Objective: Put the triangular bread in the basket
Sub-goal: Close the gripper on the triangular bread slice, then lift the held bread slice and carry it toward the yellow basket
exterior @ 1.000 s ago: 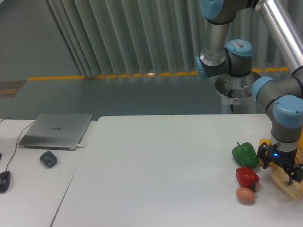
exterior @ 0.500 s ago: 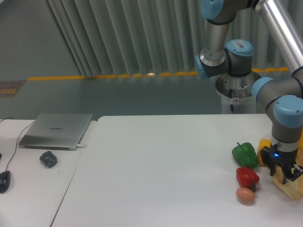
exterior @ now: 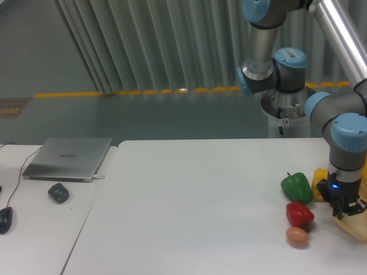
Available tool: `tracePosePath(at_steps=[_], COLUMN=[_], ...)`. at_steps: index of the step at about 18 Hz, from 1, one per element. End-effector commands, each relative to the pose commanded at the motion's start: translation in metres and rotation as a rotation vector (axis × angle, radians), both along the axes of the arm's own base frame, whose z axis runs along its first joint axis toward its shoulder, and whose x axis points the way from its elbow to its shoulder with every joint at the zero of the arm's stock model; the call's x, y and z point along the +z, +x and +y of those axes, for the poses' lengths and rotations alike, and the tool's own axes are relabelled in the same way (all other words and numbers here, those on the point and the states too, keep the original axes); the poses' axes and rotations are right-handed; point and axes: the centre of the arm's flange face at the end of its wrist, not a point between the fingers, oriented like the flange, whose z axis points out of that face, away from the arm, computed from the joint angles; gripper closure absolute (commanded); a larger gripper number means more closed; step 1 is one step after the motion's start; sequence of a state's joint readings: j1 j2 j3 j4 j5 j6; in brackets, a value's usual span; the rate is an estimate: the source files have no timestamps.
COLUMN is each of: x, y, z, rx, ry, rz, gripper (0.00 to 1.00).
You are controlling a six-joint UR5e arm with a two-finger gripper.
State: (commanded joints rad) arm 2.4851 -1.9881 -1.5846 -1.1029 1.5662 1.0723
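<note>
The triangular bread [exterior: 354, 227] is a pale tan wedge lying at the table's far right edge, partly cut off by the frame. My gripper [exterior: 346, 211] points down onto its near-left end, with the dark fingers drawn close together and pinching the slice's upper edge. The bread still looks low against the table. No basket can be made out in this view.
A green bell pepper [exterior: 296, 187], a red bell pepper [exterior: 299, 213] and a small brown egg [exterior: 297, 235] sit just left of the gripper. A yellow pepper [exterior: 319, 179] is behind it. A laptop [exterior: 67, 158] and a mouse [exterior: 58, 192] lie on the left table.
The fingers have narrowed from a wide spread to a close pinch on the bread. The gripper has barely moved.
</note>
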Motion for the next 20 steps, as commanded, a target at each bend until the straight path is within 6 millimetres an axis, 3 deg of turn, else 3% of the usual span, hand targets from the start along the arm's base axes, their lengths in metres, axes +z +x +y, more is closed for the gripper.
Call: tracePosePath(at_steps=[3,9,13,17,20], x=[0.019,0.098,0.132,0.154,0.157], y=[0.003,0.023,0.026,-0.003,-0.033], z=[-0.001,-0.005,-0.018,-0.066,-0.105], rx=[0.001,-0.013,0.0,0.013,-0.026], ry=[0.02,0.156,0.162,0.15,0.129], rz=[0.021,0.056,0.058,0.069,0.072], gripper=[0.89,0.89,0.89,0.89,0.89])
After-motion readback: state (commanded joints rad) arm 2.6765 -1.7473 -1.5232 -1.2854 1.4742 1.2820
